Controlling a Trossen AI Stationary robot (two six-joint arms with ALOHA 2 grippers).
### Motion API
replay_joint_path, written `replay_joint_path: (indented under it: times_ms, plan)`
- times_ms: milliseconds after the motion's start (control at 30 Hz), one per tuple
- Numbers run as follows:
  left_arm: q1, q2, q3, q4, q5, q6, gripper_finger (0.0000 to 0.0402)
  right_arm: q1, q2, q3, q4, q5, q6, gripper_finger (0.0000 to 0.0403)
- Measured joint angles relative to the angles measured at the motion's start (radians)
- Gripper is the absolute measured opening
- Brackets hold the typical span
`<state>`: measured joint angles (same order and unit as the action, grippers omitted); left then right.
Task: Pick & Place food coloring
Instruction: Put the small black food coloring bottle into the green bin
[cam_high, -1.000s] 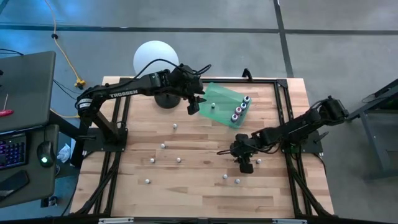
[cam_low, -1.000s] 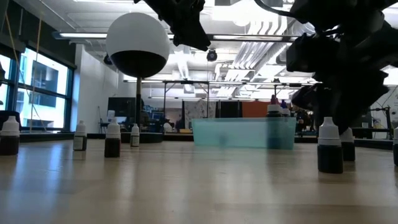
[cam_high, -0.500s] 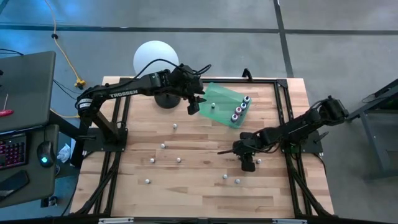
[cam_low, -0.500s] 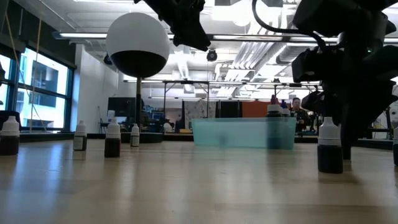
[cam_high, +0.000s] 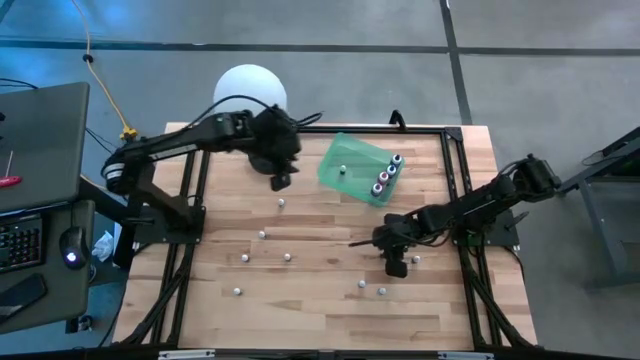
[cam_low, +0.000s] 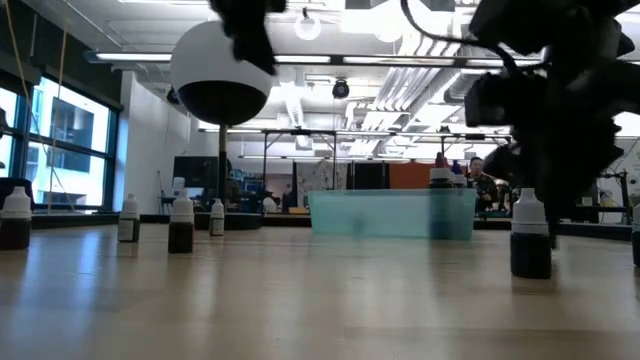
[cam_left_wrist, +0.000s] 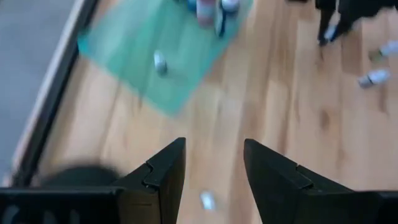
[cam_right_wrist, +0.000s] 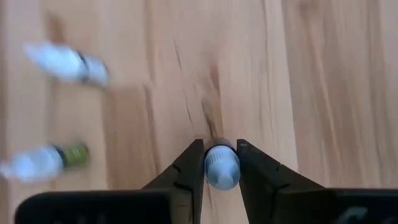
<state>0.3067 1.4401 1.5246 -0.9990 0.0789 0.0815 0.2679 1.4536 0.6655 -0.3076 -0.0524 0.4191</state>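
Partway: several food coloring bottles (cam_high: 385, 177) already in green tray (cam_high: 345, 155). Right gripper (cam_right_wrist: 221, 163) clamped on bottle (cam_right_wrist: 221, 168) between its fingers, on table (cam_high: 320, 240). Left gripper (cam_left_wrist: 211, 165) apart, empty, loose bottles (cam_high: 262, 235) below.

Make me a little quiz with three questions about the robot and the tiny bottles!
1. True or false: the right end effector has its fingers around a small bottle that stands on the table.
2. How many bottles sit in the green tray? A) two B) five C) nine
3. Fill in: the left end effector is open and holds ____.

Key: 1 true. 2 B, four in a row near one edge and one alone. 3 nothing; it hangs above the wood with one loose bottle below it.
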Motion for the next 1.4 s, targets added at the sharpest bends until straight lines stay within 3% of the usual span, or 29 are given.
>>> replay_joint_path:
  times_ms: [133,267,467,700,767,933,1033,1267,1400]
  plan:
    - [0.000,-0.079,0.000,-0.102,-0.024,-0.085,0.0160,-0.024,-0.002,0.028,0.147,0.022,-0.041,0.0091]
    - [0.000,-0.139,0.000,-0.107,-0.092,-0.090,0.0160,-0.069,-0.003,0.165,0.170,0.044,-0.254,0.0082]
    - [0.001,-0.159,0.000,-0.104,-0.167,-0.090,0.0160,-0.203,0.009,0.461,-0.029,0.260,-0.616,0.0068]
    - [0.000,-0.145,-0.003,-0.112,-0.155,-0.090,0.0160,-0.501,0.167,0.691,-0.327,0.248,-0.651,0.0080]
    - [0.000,-0.145,-0.003,-0.111,-0.151,-0.090,0.0160,-0.581,0.224,0.718,-0.355,0.235,-0.664,0.0077]
    - [0.000,-0.145,-0.003,-0.111,-0.151,-0.090,0.0160,-0.755,0.375,0.730,-0.347,0.083,-0.698,0.0075]
    - [0.000,-0.145,-0.003,-0.111,-0.152,-0.090,0.0160,-0.819,0.443,0.730,-0.338,0.062,-0.704,0.0077]
    - [0.000,-0.145,-0.003,-0.111,-0.152,-0.090,0.0160,-0.860,0.537,0.730,-0.335,0.056,-0.746,0.0075]
    - [0.000,-0.145,-0.003,-0.112,-0.152,-0.087,0.0160,-0.859,0.558,0.729,-0.326,0.082,-0.766,0.0093]
